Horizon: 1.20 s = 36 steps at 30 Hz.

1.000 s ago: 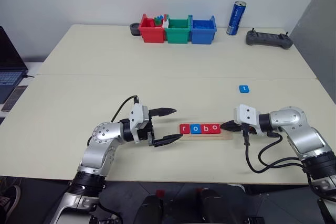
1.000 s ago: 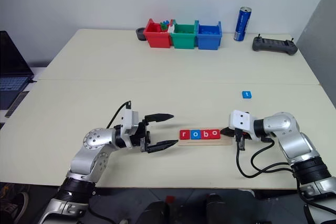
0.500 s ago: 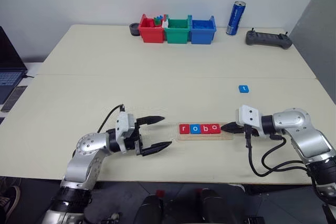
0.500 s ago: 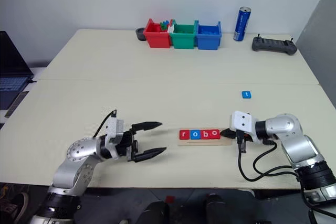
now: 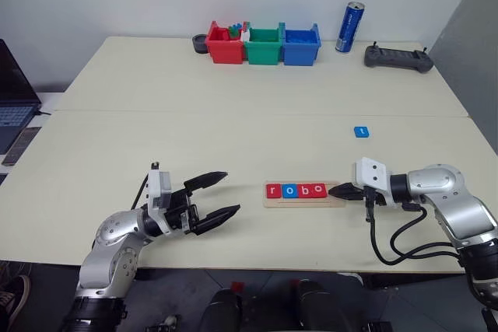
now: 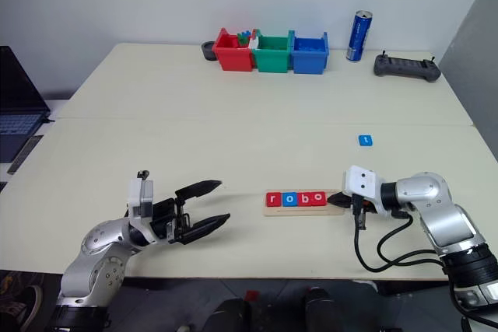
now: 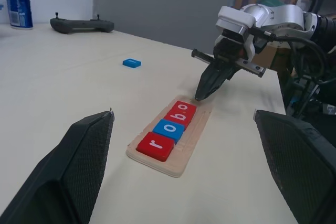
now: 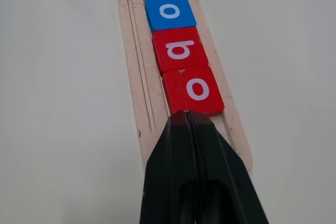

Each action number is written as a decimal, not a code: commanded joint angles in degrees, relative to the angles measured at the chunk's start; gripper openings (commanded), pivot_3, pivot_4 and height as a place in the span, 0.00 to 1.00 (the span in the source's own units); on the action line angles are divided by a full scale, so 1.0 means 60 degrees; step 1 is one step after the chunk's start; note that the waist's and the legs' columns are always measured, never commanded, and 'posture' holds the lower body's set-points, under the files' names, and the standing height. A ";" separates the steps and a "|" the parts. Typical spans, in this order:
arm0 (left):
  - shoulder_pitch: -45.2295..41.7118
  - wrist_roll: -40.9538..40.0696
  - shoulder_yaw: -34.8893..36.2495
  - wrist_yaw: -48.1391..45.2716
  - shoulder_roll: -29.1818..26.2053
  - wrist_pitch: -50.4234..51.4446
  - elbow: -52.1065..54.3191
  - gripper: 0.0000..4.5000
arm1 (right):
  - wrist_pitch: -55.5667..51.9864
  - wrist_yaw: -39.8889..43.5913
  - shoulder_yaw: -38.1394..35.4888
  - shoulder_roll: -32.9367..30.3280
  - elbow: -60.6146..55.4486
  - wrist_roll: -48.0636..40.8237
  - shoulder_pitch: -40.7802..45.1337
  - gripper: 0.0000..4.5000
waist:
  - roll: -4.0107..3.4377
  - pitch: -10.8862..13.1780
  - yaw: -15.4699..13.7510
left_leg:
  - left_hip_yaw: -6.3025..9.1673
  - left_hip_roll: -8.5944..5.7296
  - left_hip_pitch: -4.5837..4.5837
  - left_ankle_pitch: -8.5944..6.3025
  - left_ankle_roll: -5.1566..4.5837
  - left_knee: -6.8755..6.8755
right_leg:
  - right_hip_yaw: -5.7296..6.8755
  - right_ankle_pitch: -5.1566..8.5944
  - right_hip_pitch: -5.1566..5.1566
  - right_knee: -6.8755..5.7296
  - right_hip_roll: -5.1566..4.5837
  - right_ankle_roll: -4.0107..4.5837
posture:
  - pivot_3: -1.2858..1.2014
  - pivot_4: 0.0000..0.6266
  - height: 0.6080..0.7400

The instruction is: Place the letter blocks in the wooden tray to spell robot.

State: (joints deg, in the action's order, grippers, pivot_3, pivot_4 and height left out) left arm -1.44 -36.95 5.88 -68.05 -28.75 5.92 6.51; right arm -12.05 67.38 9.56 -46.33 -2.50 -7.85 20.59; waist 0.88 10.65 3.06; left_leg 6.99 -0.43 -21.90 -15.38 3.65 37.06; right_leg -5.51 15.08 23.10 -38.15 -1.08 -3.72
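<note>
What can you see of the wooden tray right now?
The tray is a long, narrow strip of pale wood with rounded corners and a thin groove along one edge, lying flat near the table's front edge. Four tiles sit in it side by side, reading r, o, b, o: red, blue, red, red. Its right end is bare; the shut right gripper has its tip over that end.

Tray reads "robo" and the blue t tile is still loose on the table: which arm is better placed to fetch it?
Right, probably. The t tile lies on the right claw's side, just beyond it; the left claw is across the tray.
</note>
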 commanded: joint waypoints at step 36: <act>-0.0357 0.0406 0.0201 -0.0373 0.0124 -0.1229 -0.0437 1.00 | 0.0027 -0.0491 -0.0569 -0.0077 0.0011 -0.0167 0.0156 0.01 | 0.0000 0.0000 -0.0002 | -0.0004 0.0000 0.0001 0.0000 0.0000 -0.0001 | -0.0001 0.0000 -0.0001 0.0002 0.0001 0.0001 | 0.52 0.24 1.00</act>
State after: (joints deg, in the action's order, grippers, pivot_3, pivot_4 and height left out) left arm -2.97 -34.67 6.78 -69.67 -27.58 -0.54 3.72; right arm -12.10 64.61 7.99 -46.45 -1.07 -7.88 20.96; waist 0.88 10.65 3.05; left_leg 6.97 -0.43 -21.89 -15.38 3.65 37.06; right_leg -5.51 15.08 23.10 -38.14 -1.07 -3.71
